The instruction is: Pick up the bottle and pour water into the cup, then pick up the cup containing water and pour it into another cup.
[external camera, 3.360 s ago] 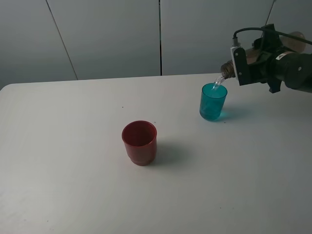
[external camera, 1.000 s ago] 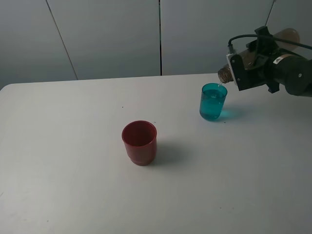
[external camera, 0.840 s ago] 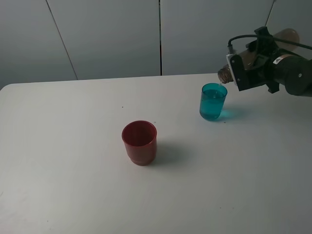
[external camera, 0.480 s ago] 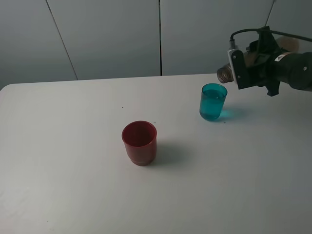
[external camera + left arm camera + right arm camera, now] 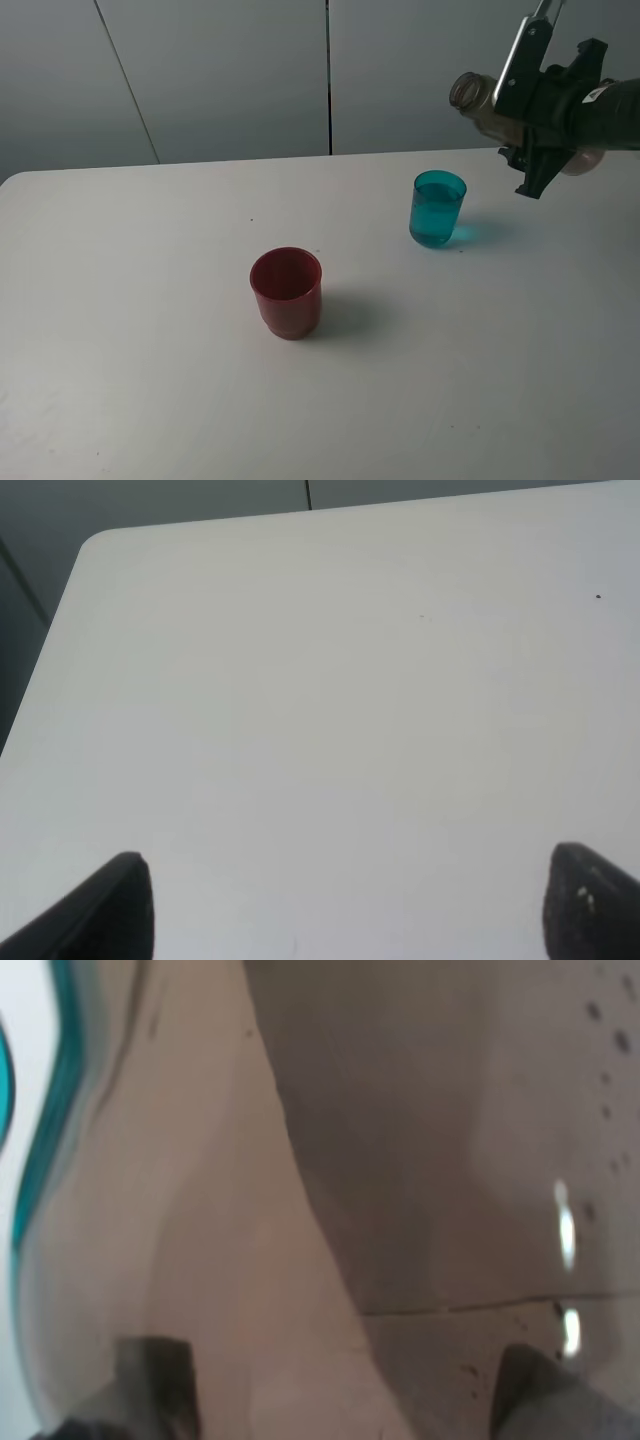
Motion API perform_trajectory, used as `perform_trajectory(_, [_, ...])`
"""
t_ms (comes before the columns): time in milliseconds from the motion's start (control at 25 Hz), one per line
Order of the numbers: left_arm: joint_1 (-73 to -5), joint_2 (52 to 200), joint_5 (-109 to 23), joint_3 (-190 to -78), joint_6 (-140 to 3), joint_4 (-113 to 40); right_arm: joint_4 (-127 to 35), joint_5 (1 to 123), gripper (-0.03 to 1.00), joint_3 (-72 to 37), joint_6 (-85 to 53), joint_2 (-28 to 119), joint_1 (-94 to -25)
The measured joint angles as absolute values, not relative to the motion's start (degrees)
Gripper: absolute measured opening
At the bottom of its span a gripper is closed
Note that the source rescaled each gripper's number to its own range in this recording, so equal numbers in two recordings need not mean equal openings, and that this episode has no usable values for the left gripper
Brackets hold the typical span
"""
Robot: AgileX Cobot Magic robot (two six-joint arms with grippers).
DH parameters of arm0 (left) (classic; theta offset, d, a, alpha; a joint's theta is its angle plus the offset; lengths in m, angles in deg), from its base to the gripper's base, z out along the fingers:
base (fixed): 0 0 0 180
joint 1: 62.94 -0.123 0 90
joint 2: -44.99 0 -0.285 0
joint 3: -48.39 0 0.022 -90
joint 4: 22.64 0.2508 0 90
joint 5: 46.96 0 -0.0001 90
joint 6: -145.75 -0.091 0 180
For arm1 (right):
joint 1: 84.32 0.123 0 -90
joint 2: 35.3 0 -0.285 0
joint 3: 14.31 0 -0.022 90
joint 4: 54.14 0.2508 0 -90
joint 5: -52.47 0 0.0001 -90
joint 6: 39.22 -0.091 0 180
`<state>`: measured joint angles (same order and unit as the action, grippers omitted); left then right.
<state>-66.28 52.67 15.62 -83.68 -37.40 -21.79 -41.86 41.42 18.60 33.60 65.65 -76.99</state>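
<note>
In the exterior high view my right gripper (image 5: 535, 120) is shut on the smoky-brown bottle (image 5: 485, 105). It holds the bottle in the air behind and to the right of the cup, tilted, with the open mouth pointing up and left. The teal cup (image 5: 437, 208) stands on the table with water in it. The red cup (image 5: 287, 292) stands nearer the middle, untouched. The bottle (image 5: 330, 1180) fills the right wrist view between the dark fingertips (image 5: 150, 1380), with a teal sliver of the cup (image 5: 40, 1160) at one edge. My left gripper (image 5: 350, 905) is open over bare table.
The white table (image 5: 150, 400) stretches wide to the left and front of both cups. A grey panelled wall (image 5: 220, 70) stands behind the table's far edge. The left wrist view shows the table's rounded corner (image 5: 95, 545).
The bottle has swung from its pouring tilt over the teal cup to mouth-up, rising away from the rim. The stream has stopped, and the cup holds more water than before.
</note>
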Motion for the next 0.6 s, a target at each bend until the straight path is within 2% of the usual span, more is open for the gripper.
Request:
perform_trajectory(200, [-66.28,52.67,15.62,-83.68,-37.40,-21.79,-44.14,42.51,0.04,17.95,17.85,64.10,-76.28])
perform_trajectory(600, [-66.28,52.67,15.62,-83.68,-37.40,-21.79,-48.18,46.36,0.04,7.79,-13.80,63.36,-68.62])
